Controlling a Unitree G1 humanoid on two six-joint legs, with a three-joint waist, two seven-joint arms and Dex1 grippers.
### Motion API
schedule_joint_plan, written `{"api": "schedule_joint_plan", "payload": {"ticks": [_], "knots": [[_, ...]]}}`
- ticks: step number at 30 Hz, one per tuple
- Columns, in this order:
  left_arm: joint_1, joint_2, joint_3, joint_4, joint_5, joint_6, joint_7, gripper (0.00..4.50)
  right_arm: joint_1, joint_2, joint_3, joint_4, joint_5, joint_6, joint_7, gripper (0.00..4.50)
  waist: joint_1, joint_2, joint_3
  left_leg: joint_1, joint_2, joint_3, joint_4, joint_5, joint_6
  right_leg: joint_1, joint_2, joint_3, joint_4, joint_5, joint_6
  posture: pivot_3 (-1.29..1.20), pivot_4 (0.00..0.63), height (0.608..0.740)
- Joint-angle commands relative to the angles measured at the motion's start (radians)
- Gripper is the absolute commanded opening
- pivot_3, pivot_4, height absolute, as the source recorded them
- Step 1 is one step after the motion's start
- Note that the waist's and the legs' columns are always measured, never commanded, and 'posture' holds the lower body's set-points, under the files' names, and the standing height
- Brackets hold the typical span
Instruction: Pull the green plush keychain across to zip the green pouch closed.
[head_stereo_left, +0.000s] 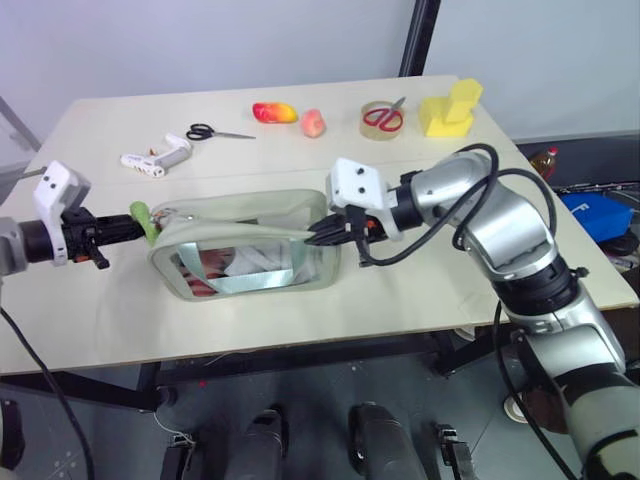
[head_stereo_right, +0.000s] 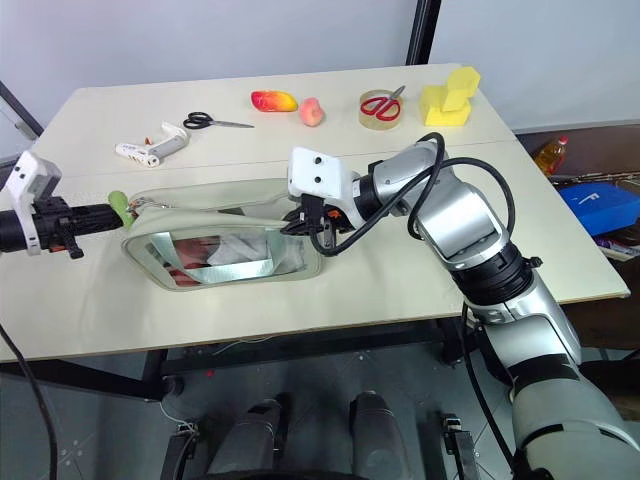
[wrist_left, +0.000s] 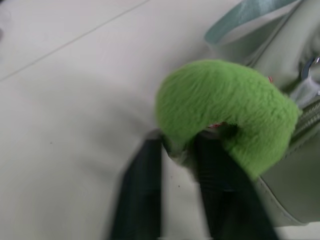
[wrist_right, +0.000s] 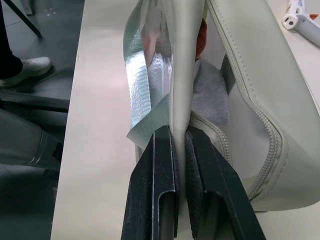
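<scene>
The left gripper (wrist_left: 177, 150) pinched the green plush keychain (wrist_left: 225, 107) at the green pouch (head_stereo_left: 250, 245)'s left end; the right gripper (wrist_right: 181, 150) clamped its right-end fabric. Scissors (head_stereo_left: 215, 132), toy fruit (head_stereo_left: 274, 112) and tape (head_stereo_left: 380, 120) lay behind on the table (head_stereo_left: 100, 310).

Your table (head_stereo_left: 100, 330): pale top. Green pouch (head_stereo_left: 250, 250) lies near front edge. Along far side: glue gun (head_stereo_left: 158, 156), black scissors (head_stereo_left: 212, 132), toy fruit (head_stereo_left: 274, 112), peach (head_stereo_left: 314, 123), tape roll (head_stereo_left: 381, 120) under red scissors (head_stereo_left: 386, 116), yellow blocks (head_stereo_left: 449, 108).

Blurred left claw (wrist_left: 177, 165) fingers, green pouch (wrist_left: 295, 150) cut off at frame edge.
</scene>
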Motion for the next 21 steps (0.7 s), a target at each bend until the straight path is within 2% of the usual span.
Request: {"api": "schedule_joint_plan", "payload": {"ticks": [1, 6, 10, 14, 17, 21], "knots": [[-0.023, 0.06, 0.07, -0.047, -0.031, 0.037, -0.015, 0.06, -0.013, 0.015, 0.004, 0.001, 0.003, -0.019, -0.01, 0.0, -0.001, 0.0, 0.0, 0.0, 0.0, 0.0, 0.0, 0.0, 0.0, 0.0, 0.0, 0.0, 0.0, 0.0, 0.0, 0.0, 0.15, 0.74], [-0.04, 0.114, 0.09, -0.15, -0.078, 0.131, -0.041, 0.06, -0.013, 0.021, 0.005, 0.02, 0.0, -0.034, -0.019, 0.0, 0.001, 0.0, 0.0, 0.0, 0.0, 0.0, 0.0, 0.0, 0.0, 0.0, 0.0, 0.0, 0.0, 0.0, 0.0, 0.0, 0.15, 0.74], [-0.112, 0.11, 0.058, -0.245, -0.148, 0.232, -0.076, 0.06, -0.015, 0.034, 0.008, 0.038, -0.005, -0.042, -0.032, 0.0, 0.001, 0.0, 0.0, 0.0, 0.0, 0.0, 0.0, 0.0, 0.0, 0.0, 0.0, 0.0, 0.0, 0.0, 0.0, 0.0, 0.15, 0.74], [-0.205, 0.065, -0.031, -0.26, -0.125, 0.235, -0.078, 0.06, -0.018, 0.045, 0.01, 0.046, -0.006, -0.041, -0.042, 0.0, -0.001, 0.0, 0.0, 0.0, 0.0, 0.0, 0.0, 0.0, 0.0, 0.0, 0.0, 0.0, 0.001, 0.0, 0.0, 0.0, 0.15, 0.74], [-0.243, 0.006, -0.128, -0.228, -0.026, 0.125, -0.068, 0.06, -0.013, 0.053, 0.004, 0.034, 0.003, -0.022, -0.054, 0.0, -0.001, 0.0, 0.0, 0.001, 0.0, 0.0, 0.0, 0.0, 0.0, 0.001, 0.0, 0.0, 0.002, 0.0, 0.0, 0.0, 0.15, 0.74], [-0.291, -0.05, -0.203, -0.217, 0.004, 0.093, -0.12, 0.06, -0.006, 0.052, 0.002, 0.026, 0.003, -0.008, -0.068, 0.0, 0.0, 0.0, 0.0, 0.001, 0.0, 0.001, 0.001, 0.0, 0.0, 0.001, 0.0, 0.0, 0.002, 0.0, 0.0, 0.0, 0.15, 0.74]]}}
